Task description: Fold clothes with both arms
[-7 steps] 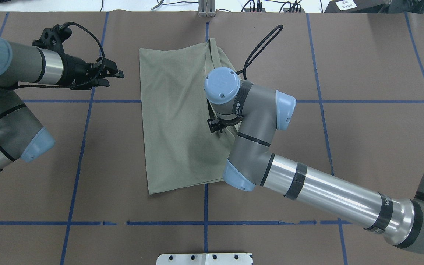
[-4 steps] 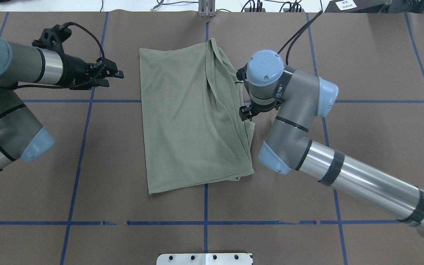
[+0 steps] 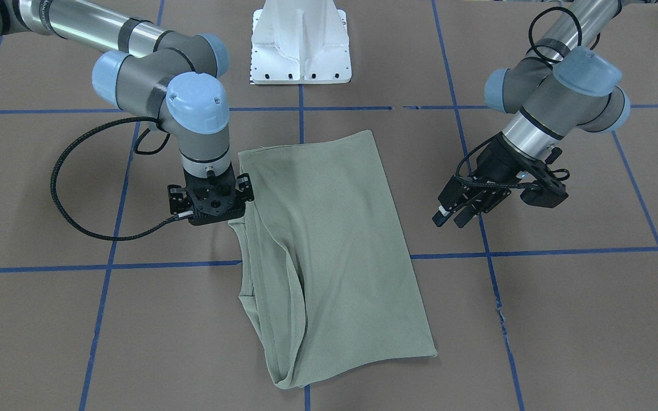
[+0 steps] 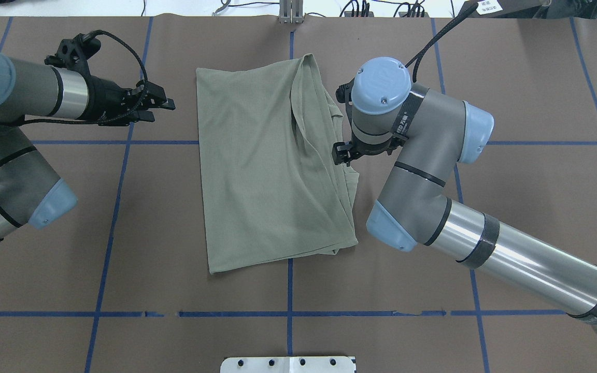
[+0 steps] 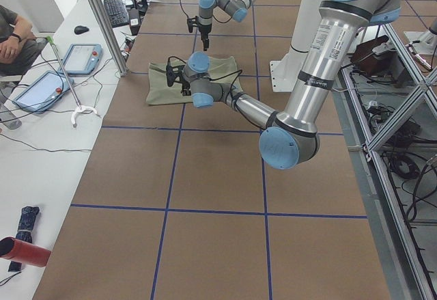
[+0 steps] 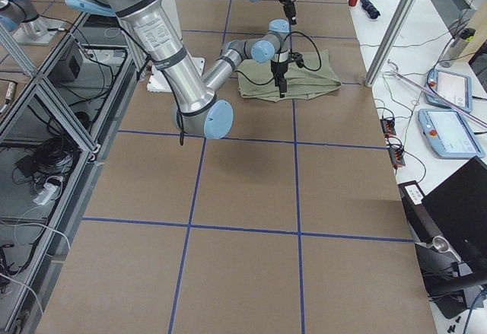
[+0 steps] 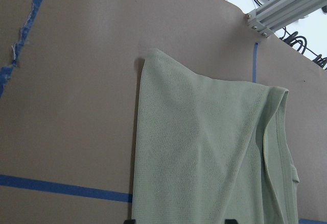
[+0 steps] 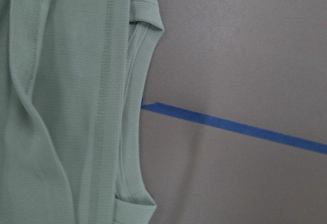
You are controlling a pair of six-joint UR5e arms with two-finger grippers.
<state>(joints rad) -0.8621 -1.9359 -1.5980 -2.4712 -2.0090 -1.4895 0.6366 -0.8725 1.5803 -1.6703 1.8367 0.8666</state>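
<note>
The sage-green clothes (image 4: 272, 166) lie as one shirt folded into a tall rectangle mid-table, with layered edges and a sleeve cuff along the robot's right side (image 8: 66, 106). My right gripper (image 4: 341, 154) points straight down just over that right edge (image 3: 209, 214). It seems open: its wrist view shows only cloth and table, nothing held. Off the shirt's (image 3: 329, 245) other side, my left gripper (image 4: 166, 108) hovers open and empty (image 3: 449, 220), a clear gap away. Its wrist view looks at the shirt's far corner (image 7: 204, 157).
Blue tape lines (image 4: 122, 142) grid the brown table cover. The white pedestal base (image 3: 300, 45) stands at the robot's edge. A person (image 5: 13, 33) sits at a side table with tablets (image 5: 75, 57). An aluminium post stands midway along the far edge.
The right arm swung from over the shirt's middle out to its right edge, then edged slightly back. The shirt's right side shows uncovered and folded. The left arm stayed put.
</note>
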